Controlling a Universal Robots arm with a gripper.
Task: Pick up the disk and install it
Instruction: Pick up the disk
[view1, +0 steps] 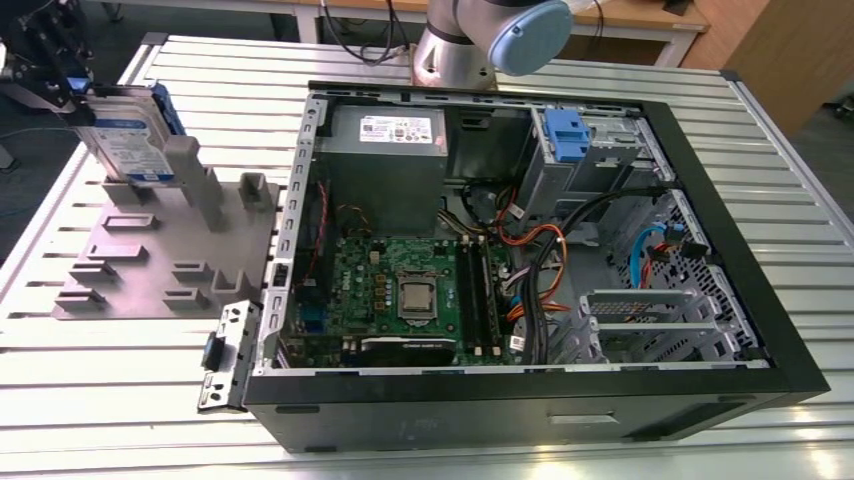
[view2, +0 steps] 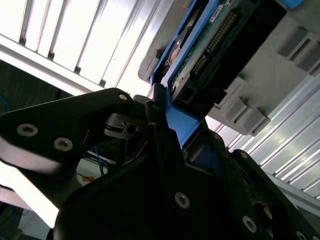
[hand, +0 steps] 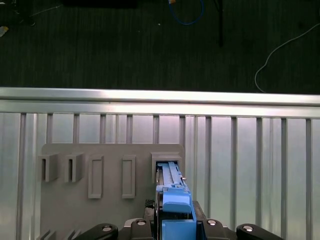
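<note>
The disk (view1: 134, 140) stood on edge at the far end of the grey slotted rack (view1: 147, 275), which lay on the worktop (view1: 94, 390) at the exterior view's left, just beside the open computer case (view1: 747, 260); stored upright like this, its top rail could be taken from above. In the second wrist view the gripper (view2: 182, 125) sat over that blue rail; its fingers (view2: 159, 112) looked clamped on it, one to each side, so the grip fell on plastic, not on the bare circuit board. I could not tell whether the disk's lower edge sat in its slot or clear of it. The drive cage (view1: 594, 155), with its blue latch (view1: 566, 130), stood well apart, across the case.
</note>
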